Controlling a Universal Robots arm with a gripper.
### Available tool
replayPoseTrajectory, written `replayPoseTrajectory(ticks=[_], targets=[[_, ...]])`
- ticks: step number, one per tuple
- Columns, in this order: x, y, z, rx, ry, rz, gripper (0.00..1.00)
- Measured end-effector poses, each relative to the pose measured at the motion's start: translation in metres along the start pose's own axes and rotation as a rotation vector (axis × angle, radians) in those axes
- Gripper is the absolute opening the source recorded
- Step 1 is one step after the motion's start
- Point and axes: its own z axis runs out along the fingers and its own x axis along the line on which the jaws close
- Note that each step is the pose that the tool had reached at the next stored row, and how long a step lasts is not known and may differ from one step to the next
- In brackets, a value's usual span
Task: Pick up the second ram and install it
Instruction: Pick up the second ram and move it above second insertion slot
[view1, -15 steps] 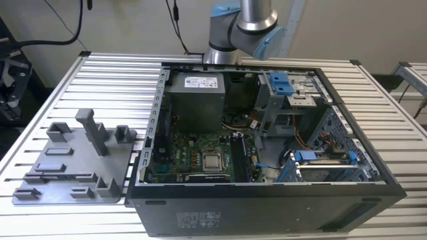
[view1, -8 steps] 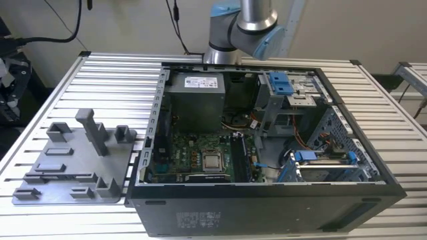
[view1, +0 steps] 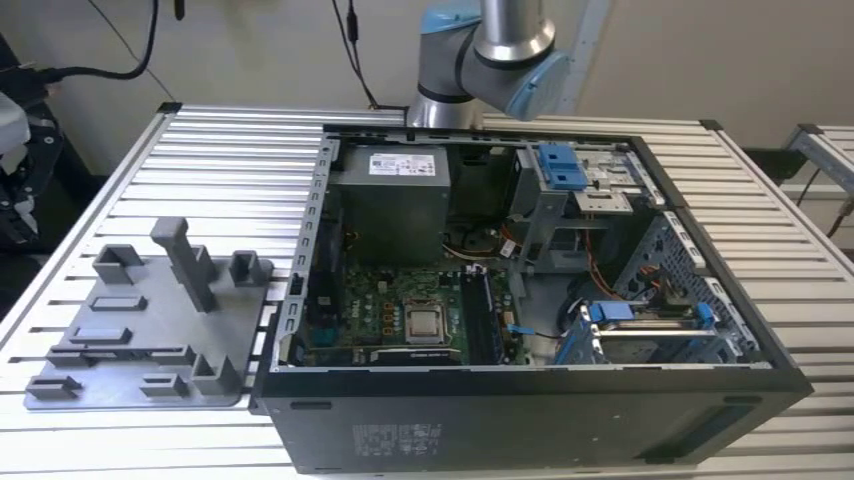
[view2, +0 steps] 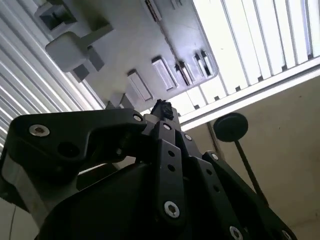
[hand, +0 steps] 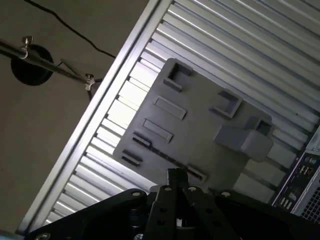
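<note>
End effector (hand: 173, 175) fingertips pinched together, hovering over grey fixture tray (hand: 197, 130) on slatted worktop (hand: 240, 45); open PC case (view1: 534, 420) just beside tray.

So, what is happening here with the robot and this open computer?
A robot arm has its tool above the grey fixture tray, which lies on the slatted table at the exterior view's left of the open computer case. Both wrist views look down on the tray. The tool holds nothing.
</note>
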Motion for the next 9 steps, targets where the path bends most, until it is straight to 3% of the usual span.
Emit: replayPoseTrajectory(ticks=[5,9], targets=[[0.0,-0.0001,0.0,0.0017,0.0025,-0.079,0.11],[0.0,0.0,0.0,0.0097,-0.0037,-0.133,0.11]])
